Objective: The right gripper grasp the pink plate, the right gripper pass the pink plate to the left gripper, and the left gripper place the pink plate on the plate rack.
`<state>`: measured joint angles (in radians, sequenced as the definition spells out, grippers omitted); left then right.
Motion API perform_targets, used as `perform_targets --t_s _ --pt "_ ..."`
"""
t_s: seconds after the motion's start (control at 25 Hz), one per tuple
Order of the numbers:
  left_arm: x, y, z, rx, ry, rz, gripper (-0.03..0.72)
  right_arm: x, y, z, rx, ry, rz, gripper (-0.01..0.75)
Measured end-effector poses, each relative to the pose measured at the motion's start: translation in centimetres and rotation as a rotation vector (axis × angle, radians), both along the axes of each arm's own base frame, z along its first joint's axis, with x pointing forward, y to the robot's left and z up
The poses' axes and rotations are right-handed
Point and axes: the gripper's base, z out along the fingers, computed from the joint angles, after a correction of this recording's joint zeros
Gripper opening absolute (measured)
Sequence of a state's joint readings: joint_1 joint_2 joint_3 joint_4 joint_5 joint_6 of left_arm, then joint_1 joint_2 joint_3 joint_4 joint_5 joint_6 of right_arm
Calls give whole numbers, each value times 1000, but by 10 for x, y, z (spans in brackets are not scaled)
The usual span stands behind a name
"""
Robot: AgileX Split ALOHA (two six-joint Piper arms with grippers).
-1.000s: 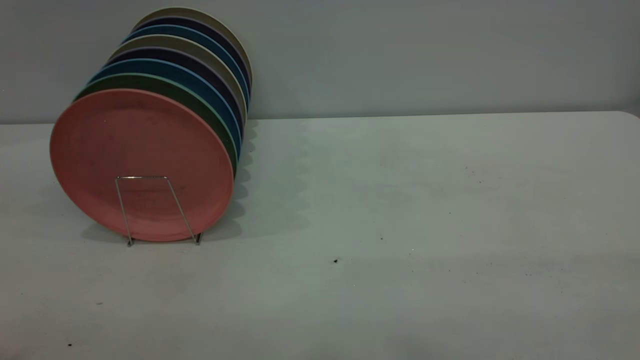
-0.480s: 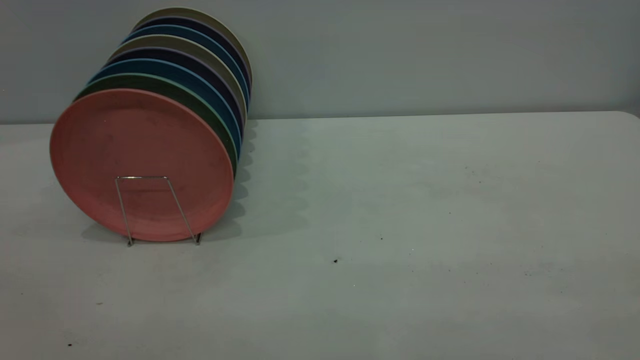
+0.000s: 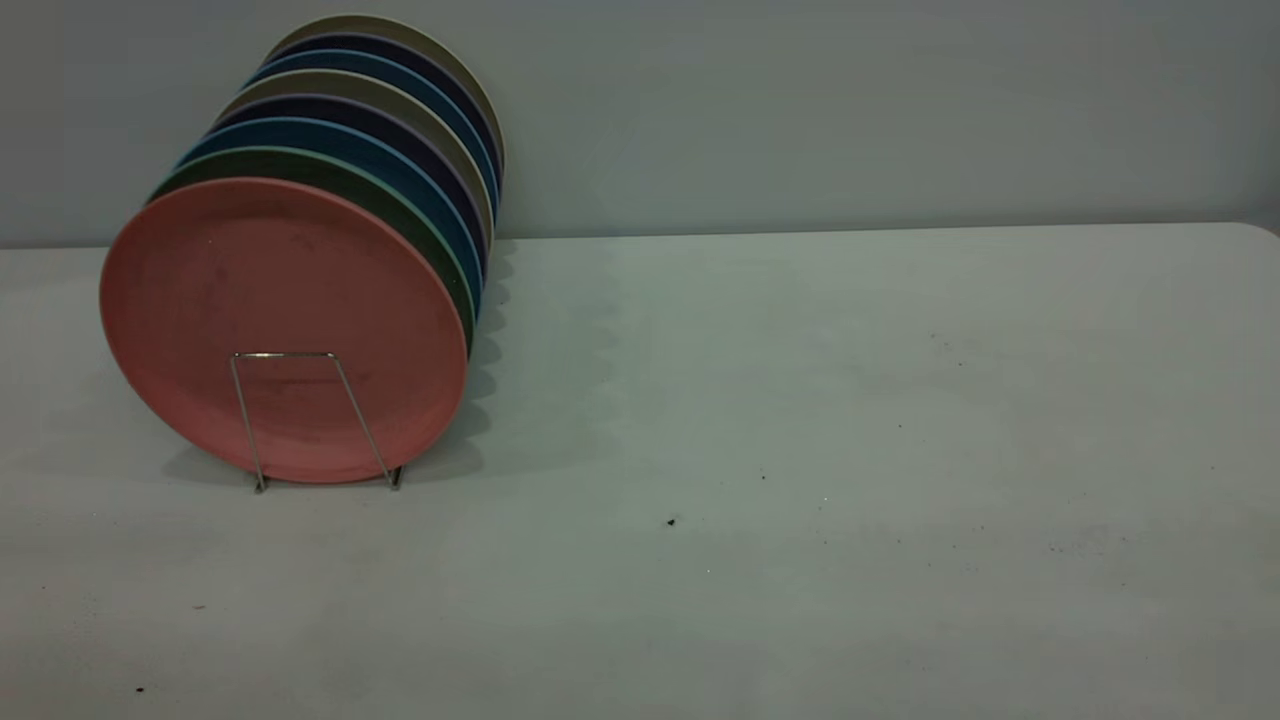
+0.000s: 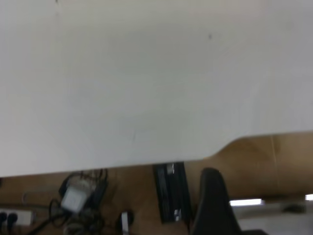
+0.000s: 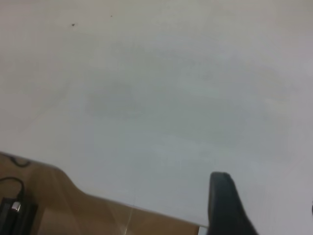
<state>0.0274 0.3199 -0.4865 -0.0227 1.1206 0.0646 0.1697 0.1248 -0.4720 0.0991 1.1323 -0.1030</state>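
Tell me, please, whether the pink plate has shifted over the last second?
No. The pink plate sits at the same spot behind the rack front loop, unchanged.

hidden or cut off, as we find it:
- plate rack (image 3: 300, 415): only the front wire loop and its two feet show; we cannot see the rest behind the pink plate (image 3: 280, 320).
- stacked plates (image 3: 400, 150) behind the pink one: rims only, faces covered.
- left hand (image 4: 215, 205): one dark finger, cut by the picture's edge.
- right hand (image 5: 225, 205): one dark finger, cut by the edge.
- neither hand appears in the exterior view.
- cables and small devices (image 4: 78, 196) past the worktop (image 4: 146, 88) edge: blurred.
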Motion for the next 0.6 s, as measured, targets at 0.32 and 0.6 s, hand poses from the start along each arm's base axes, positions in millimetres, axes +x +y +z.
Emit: perform_targets --t_s 0.32,0.6 --pt "-17 0 3 0 -123 4 542 -10 -1 1 15 -70 -39 440" --pt "-41 -1 3 5 -301 5 542 -19 -2 0 20 -133 -132 440"
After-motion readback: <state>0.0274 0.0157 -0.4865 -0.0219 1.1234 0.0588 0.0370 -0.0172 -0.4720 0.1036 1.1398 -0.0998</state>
